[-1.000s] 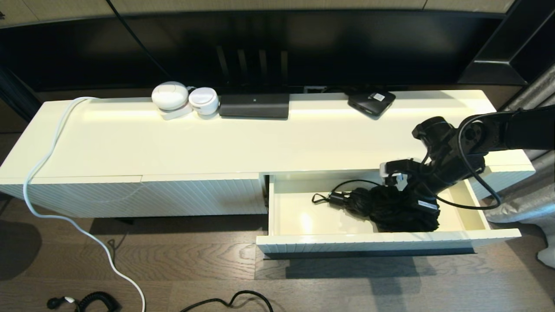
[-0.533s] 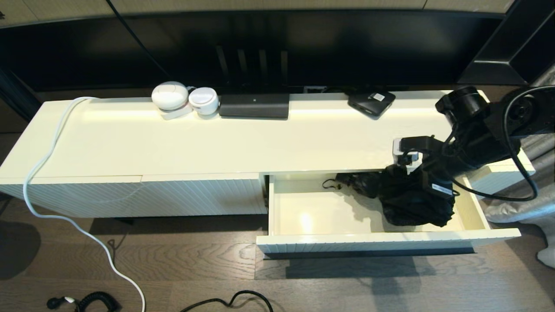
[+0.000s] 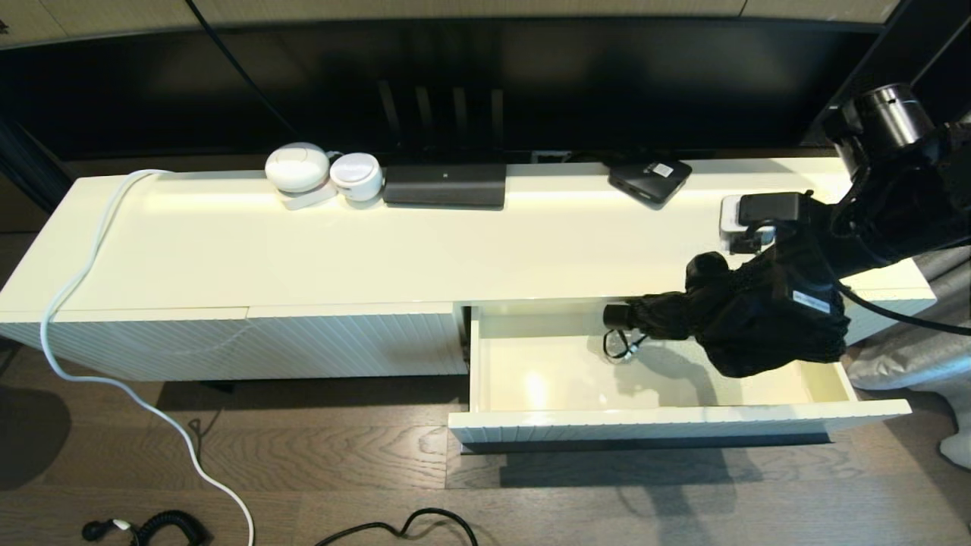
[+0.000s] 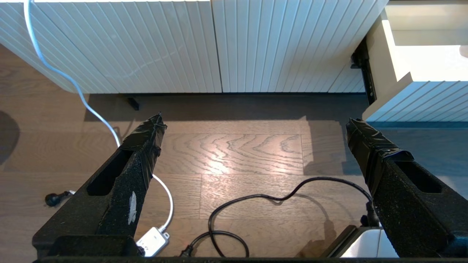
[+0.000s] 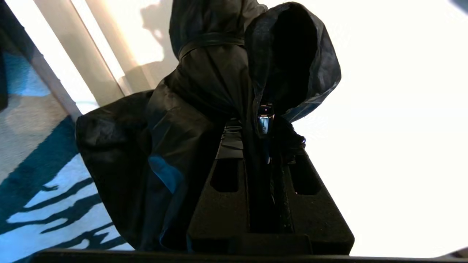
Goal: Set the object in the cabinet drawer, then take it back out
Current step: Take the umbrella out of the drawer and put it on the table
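The object is a folded black umbrella (image 3: 758,326) with a wrist cord hanging from its handle (image 3: 618,315). It hangs above the right half of the open cabinet drawer (image 3: 645,431), clear of the cream inside, handle pointing left. My right gripper (image 3: 766,262) comes down from the right and is shut on the umbrella's fabric. In the right wrist view its fingers (image 5: 226,146) pinch folds of the umbrella (image 5: 204,84), which covers only their tips. My left gripper (image 4: 254,124) stays parked low over the wooden floor, open and empty.
The cabinet top (image 3: 455,243) carries two white round devices (image 3: 297,167), a black box (image 3: 444,184) and a small black box (image 3: 650,179) along its back. A closed ribbed front (image 3: 250,341) is left of the drawer. A white cable (image 3: 76,280) and black cable (image 4: 256,199) cross the floor.
My right arm has risen and drawn back to the right, lifting the umbrella off the drawer floor and into the air. The left arm has stayed still.
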Controlling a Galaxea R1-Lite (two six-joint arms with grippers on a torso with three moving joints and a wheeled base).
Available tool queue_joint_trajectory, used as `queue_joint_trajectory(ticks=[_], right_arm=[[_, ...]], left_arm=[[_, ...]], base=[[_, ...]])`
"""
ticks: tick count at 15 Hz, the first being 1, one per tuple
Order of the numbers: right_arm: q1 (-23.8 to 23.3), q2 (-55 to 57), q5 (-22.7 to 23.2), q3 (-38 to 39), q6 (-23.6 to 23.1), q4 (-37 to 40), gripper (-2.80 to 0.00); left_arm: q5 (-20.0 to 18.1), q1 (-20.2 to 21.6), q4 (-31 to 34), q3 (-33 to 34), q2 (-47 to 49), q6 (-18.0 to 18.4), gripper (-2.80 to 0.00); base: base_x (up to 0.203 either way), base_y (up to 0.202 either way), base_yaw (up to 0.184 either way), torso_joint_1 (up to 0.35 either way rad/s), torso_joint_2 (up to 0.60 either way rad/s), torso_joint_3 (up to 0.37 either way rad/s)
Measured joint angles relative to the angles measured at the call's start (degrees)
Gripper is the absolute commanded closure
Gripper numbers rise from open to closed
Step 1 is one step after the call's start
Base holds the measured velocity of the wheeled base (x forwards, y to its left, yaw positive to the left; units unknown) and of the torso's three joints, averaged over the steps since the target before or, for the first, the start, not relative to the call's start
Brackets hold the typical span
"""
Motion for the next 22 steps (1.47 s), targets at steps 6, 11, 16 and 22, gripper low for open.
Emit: queue_joint_trajectory(ticks=[6,11,16,22], right_arm=[[1.09,-6.45,0.01,1.20,0.13,0.00,0.00],[3.18,-10.20,-0.82,-0.99,0.36,-0.33,0.00],[6.89,-10.46,-4.92,-6.64,1.65,-5.23,0.00],[13.97,-7.58,-9.80,-14.40,3.53,-7.05,0.00]], left_arm=[[0.00,0.00,0.00,0.00,0.00,-0.03,-2.80],[0.00,0.00,0.02,0.00,0.00,-0.01,-2.80],[0.00,0.00,0.00,0.00,0.00,0.01,-2.80],[-0.02,0.00,0.00,0.00,0.00,-0.01,-2.80]], base=[[0.000,0.000,0.000,0.000,0.00,0.000],[0.000,0.000,0.000,0.000,0.00,0.000],[0.000,0.000,0.000,0.000,0.00,0.000],[0.000,0.000,0.000,0.000,0.00,0.000]])
